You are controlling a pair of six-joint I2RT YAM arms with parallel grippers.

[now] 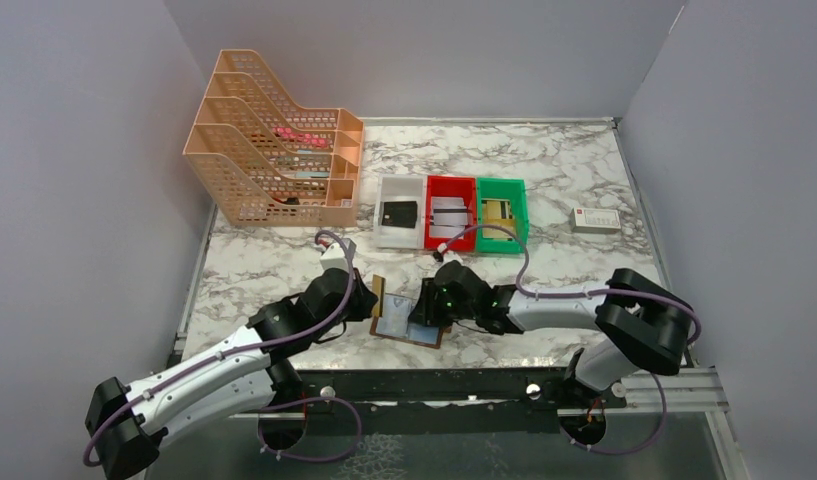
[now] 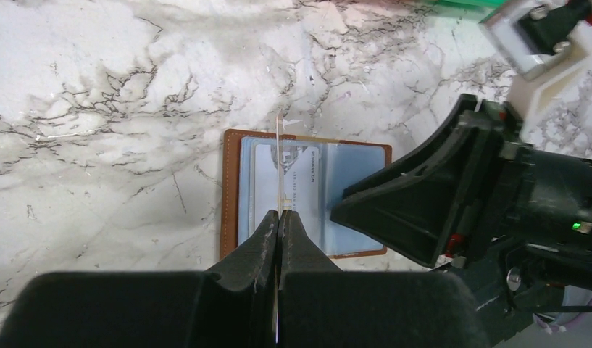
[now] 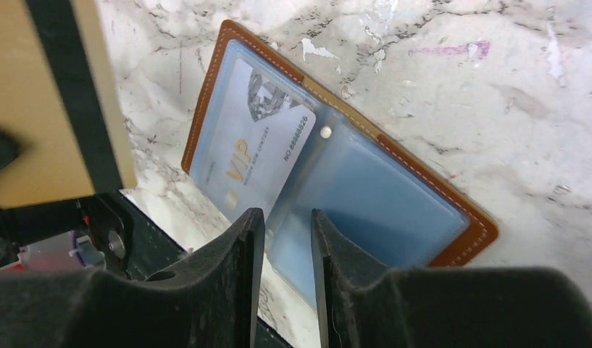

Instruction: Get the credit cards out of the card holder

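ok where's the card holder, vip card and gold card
card holder (image 3: 394, 206): right wrist view, empty blue sleeve
vip card (image 3: 253, 141): right wrist view, printed face
gold card (image 3: 21, 80): right wrist view, gold face

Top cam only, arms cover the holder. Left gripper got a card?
Observer: Yes. In the left wrist view, the left gripper is shut on a card, held edge-on above the open holder.
Operator: Any cards in the holder?
Observer: One. In the right wrist view, a grey VIP card sits tucked inside it.
Operator: Right gripper?
Observer: The right gripper is open, its jaws a little apart over the holder's near edge, with nothing visibly between them.
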